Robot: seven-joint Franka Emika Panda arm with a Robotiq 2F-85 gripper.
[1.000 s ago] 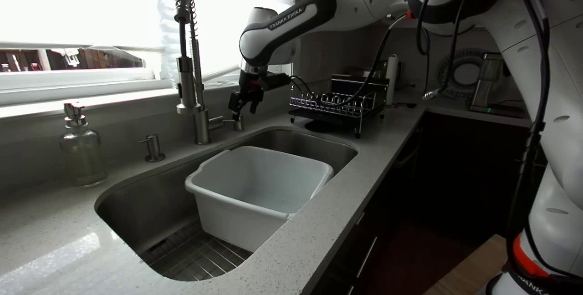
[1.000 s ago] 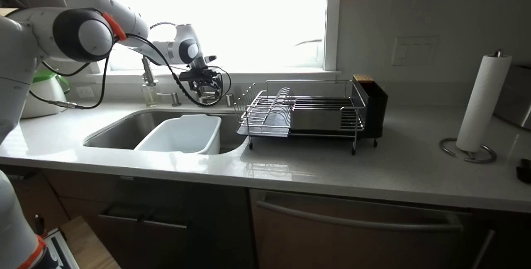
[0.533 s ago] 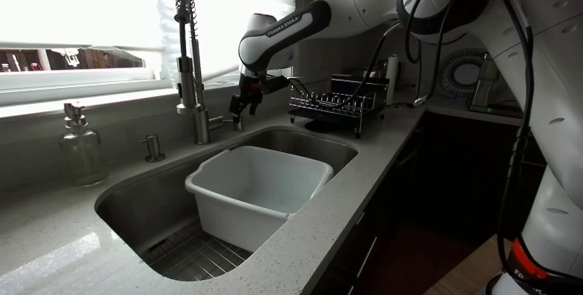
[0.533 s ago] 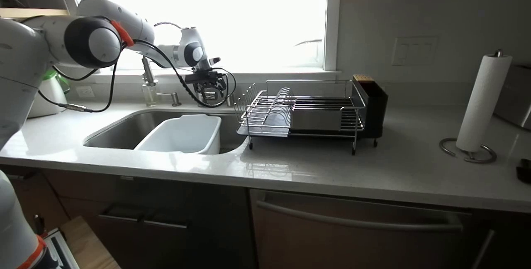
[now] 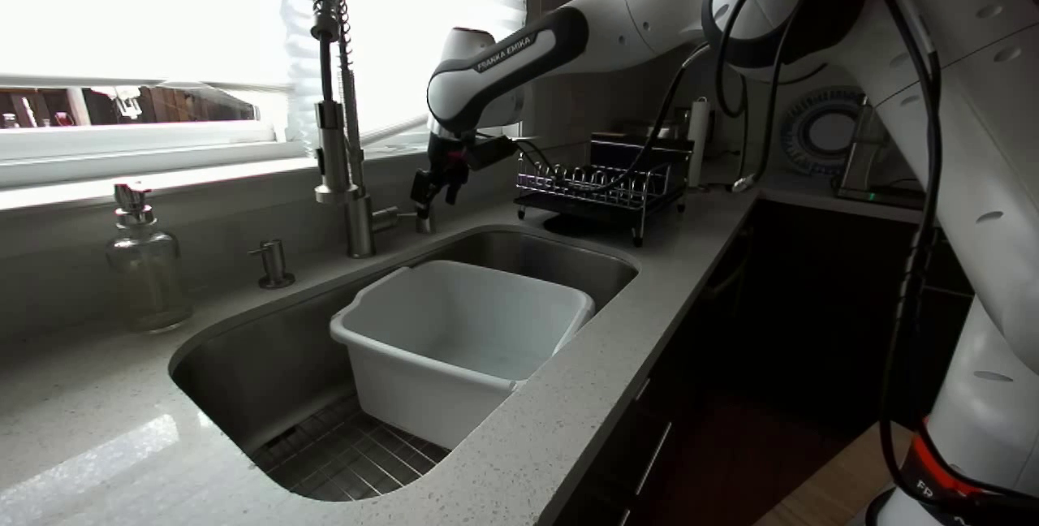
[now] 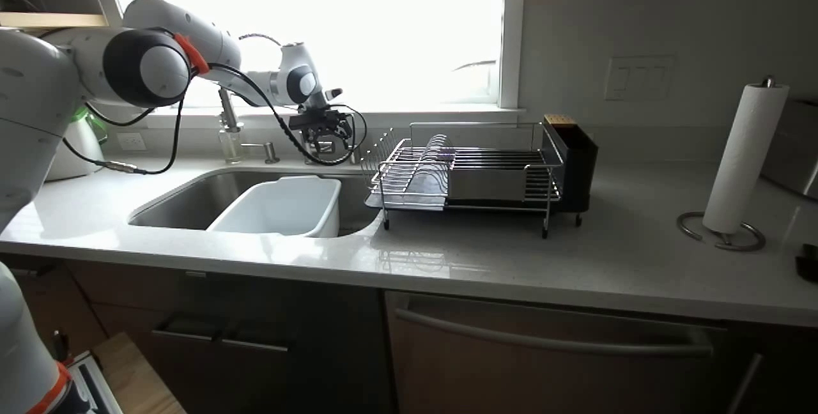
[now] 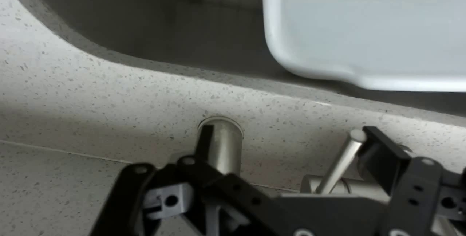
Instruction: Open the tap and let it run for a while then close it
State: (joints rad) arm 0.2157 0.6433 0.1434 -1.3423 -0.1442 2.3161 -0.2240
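The tap [image 5: 359, 226] is a tall chrome faucet with a coiled-spring neck. Its spray head [image 5: 330, 177] hangs over the sink, and no stream shows below it. My gripper [image 5: 437, 203] is by the tap's side lever in an exterior view and also shows in an exterior view [image 6: 329, 139], where the arm hides most of the tap. In the wrist view my gripper [image 7: 289, 130] is open. The thin lever [image 7: 338, 163] slants between the fingers, close beside the right finger; I cannot tell if they touch. The left finger is in front of a short metal cylinder [image 7: 227, 148].
A white tub [image 5: 463, 323] sits in the steel sink [image 5: 252, 372]. A dish rack [image 6: 473, 184] stands beside the sink. A glass soap bottle [image 5: 146, 282] and a small metal dispenser [image 5: 276, 265] are on the counter. A window [image 6: 396, 30] is behind the arm.
The arm has moved slightly, and the gripper has shifted a little to the right in one exterior view. The upper arm and its cables have swung. The tap looks unchanged.
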